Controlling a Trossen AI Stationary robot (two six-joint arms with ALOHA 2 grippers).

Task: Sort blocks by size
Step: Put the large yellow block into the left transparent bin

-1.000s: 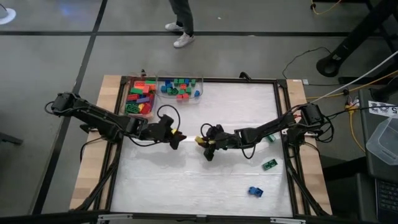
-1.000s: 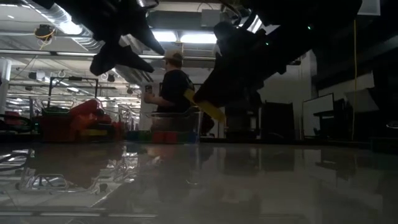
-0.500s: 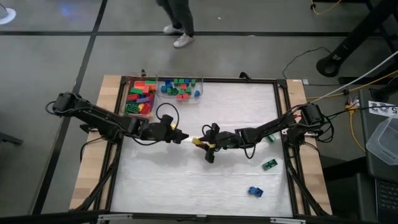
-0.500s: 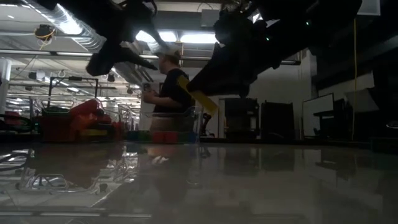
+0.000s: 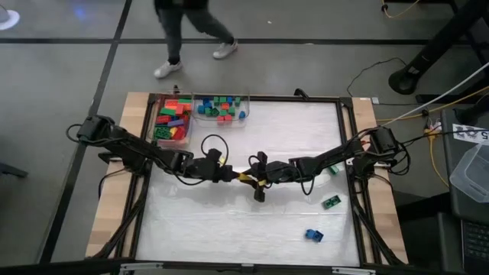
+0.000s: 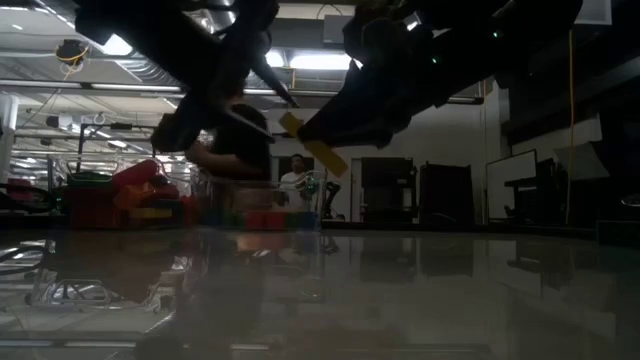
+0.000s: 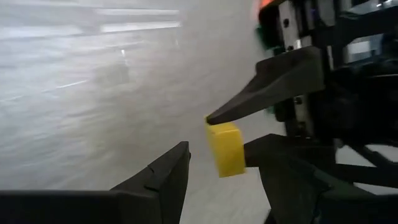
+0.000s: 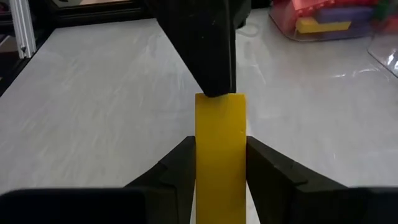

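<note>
Two grippers meet mid-table, raised, for a handover; our right gripper is clamped on the long yellow block; our left gripper stands half spread around its free end, not yet gripping; beyond, two bins hold sorted blocks.

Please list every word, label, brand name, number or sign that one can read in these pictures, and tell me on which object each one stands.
No text can be read with confidence.
White label at the right edge of the high view, beside the table: dark characters, cut off by the frame and too small to read.
Blocks in the two clear bins: no print visible.
Yellow block in the right gripper: plain faces, no marking.
Room behind the table in the low view: no legible signs.
</note>
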